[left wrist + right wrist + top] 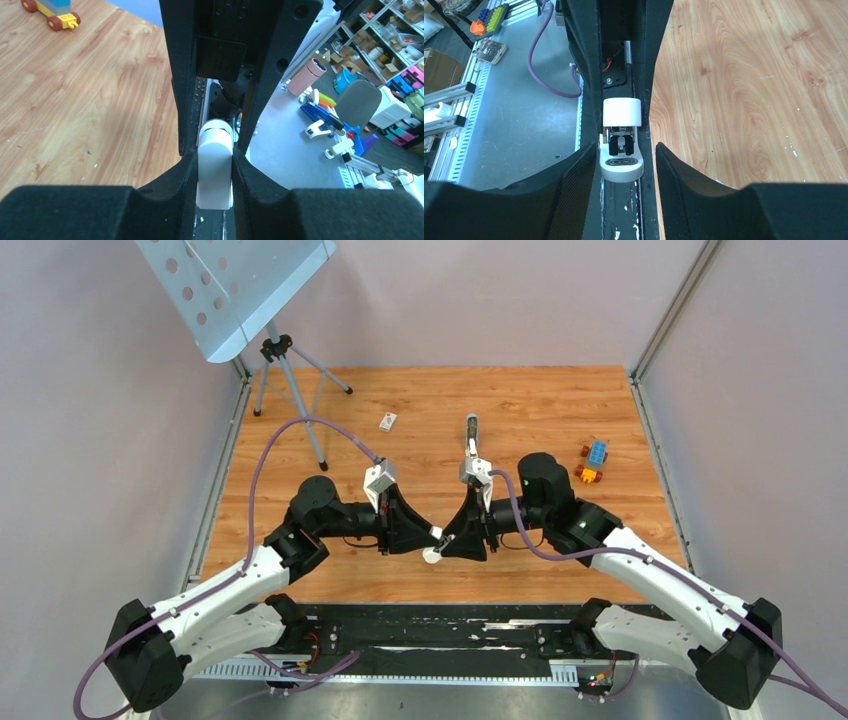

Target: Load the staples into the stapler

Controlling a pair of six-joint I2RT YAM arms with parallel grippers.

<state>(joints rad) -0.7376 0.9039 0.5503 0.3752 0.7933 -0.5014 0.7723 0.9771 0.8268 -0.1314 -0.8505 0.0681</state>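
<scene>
Stapler [215, 175], white, is clamped between the fingers of the left gripper [214, 152], and its front end reaches across into the right gripper [625, 146], whose jaws stand partly apart around it with a gap on one side. Slim grey piece [472, 426] lies on the wooden table [560, 410] beyond the right wrist, too small to tell whether it is the staples. Small white box [388, 421] lies beyond the left wrist, and toy-brick car [592, 461] sits outboard of the right arm.
</scene>
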